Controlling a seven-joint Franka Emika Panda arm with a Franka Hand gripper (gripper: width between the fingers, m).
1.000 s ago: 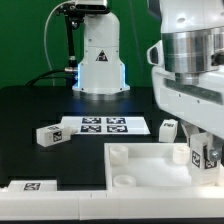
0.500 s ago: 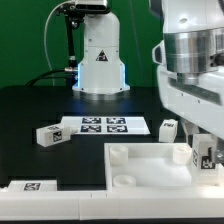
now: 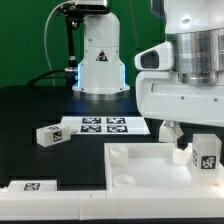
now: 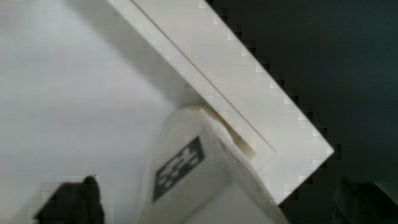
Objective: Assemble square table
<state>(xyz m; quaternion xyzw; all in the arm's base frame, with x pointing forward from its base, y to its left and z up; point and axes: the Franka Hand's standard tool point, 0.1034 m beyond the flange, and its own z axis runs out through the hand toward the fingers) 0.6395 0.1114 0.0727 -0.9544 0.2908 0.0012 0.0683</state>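
Observation:
The white square tabletop (image 3: 140,165) lies rim-up at the front of the black table. One white tagged leg (image 3: 205,152) stands upright in its corner socket on the exterior view's right. My gripper (image 3: 200,140) hovers just above and around that leg, open, and one dark finger (image 3: 180,141) stands apart from it. In the wrist view the leg (image 4: 199,168) rises beside the tabletop's rim (image 4: 231,85), with one black finger (image 4: 75,202) clear of it. The other finger is hidden. Three loose legs (image 3: 48,136) (image 3: 168,128) lie on the table.
The marker board (image 3: 104,125) lies flat behind the tabletop. A long white bar sits at the front on the exterior view's left. The arm's base (image 3: 98,60) stands at the back.
The jaws have opened and let go of the leg, which stays standing in the corner socket. The hand has stayed at the same height.

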